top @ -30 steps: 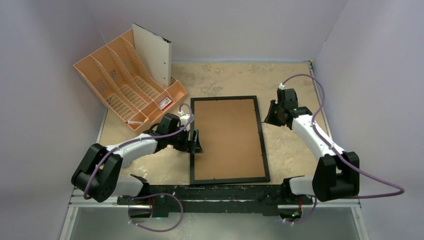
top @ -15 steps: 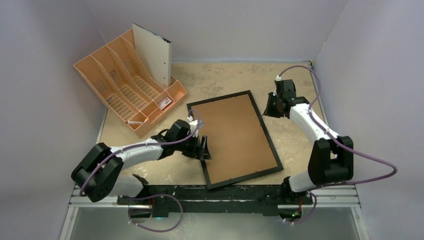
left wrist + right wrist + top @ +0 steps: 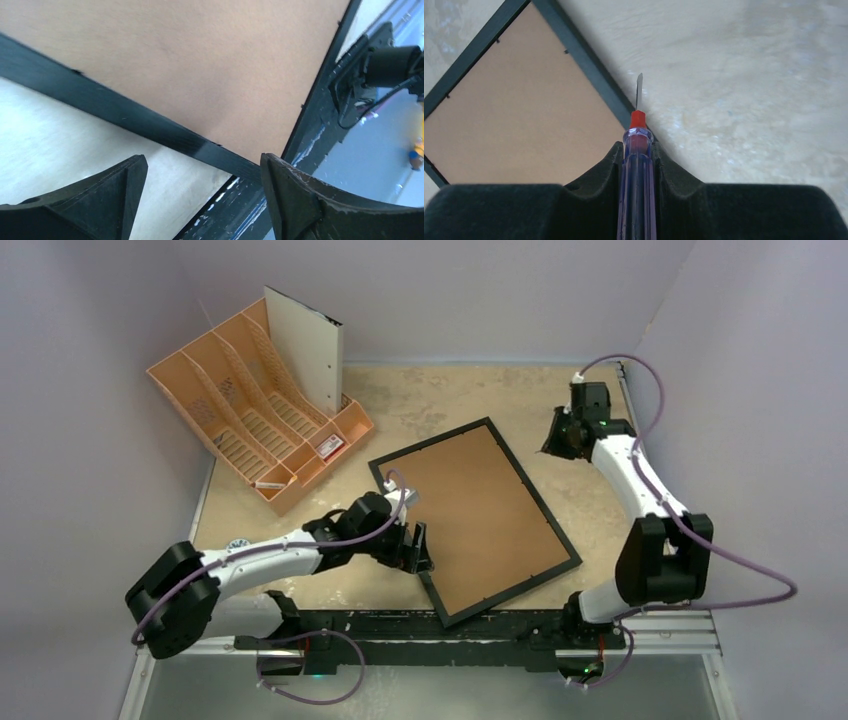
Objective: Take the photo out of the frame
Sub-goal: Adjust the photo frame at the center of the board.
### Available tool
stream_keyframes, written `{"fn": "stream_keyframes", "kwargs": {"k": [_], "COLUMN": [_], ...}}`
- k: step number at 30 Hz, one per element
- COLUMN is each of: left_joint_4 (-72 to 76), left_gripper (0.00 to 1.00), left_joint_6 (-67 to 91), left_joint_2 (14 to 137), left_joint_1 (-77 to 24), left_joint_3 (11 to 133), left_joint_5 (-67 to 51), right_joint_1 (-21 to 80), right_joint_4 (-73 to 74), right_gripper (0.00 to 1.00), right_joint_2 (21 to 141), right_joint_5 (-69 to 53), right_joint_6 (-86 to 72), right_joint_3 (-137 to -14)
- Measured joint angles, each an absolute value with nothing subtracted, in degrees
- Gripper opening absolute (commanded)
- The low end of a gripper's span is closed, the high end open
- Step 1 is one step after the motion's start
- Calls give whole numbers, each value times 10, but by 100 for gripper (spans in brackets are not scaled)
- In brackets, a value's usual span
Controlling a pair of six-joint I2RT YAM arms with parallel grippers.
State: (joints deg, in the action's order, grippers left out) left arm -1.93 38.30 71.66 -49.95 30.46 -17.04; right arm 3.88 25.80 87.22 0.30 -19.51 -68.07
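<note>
And there was the frame (image 3: 535, 491), lying back-up and askew on the counter (image 3: 450, 400), with the brown backing board (image 3: 472, 520) still seated inside the black rim, so nothing had come out yet! The photo itself was nowhere to be seen; my call was that it sat underneath that board, facing down. The left jaws were spread wide and released, gripping nothing, with the frame's black rail crossing just ahead of their tips and reaching one of them. The right jaws were clenched on a screwdriver (image 3: 636, 165), its flat blade poking out ahead of them over bare counter, with the frame's corner just to their left. Small dark tabs (image 3: 566, 51) showed along the rim's inner edge, though whether they were turned aside could not be told. By my reckoning the job had barely opened: tabs to free, board to lift, photo to pull clear.
</note>
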Motion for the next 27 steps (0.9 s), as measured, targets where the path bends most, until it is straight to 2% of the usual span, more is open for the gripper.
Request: {"fn": "stream_keyframes", "kwargs": {"k": [5,9,13,18,27], "left_joint_4": [-116,-145,-176,-232,-301], "left_gripper": [91,91,90,89,89], "left_joint_6": [327,252,157,43,-46], "left_joint_2": [694,741,875,1059,1221], "left_joint_1": [-480,-395,-334,-328,-283], "left_joint_3": [381,498,675,882,1023], "left_joint_5": [-119,-145,-170,-179,-214], "right_joint_1": [4,3,4,4,4], "right_joint_4": [281,323,380,452,569], "right_gripper": [0,0,0,0,0], "right_joint_2": [767,656,574,502,505], "right_joint_5": [50,81,111,128,152], "right_joint_6": [-218,-264,-325,-375,-425], "right_joint_3": [-632,-566,-510,-484,-512]}}
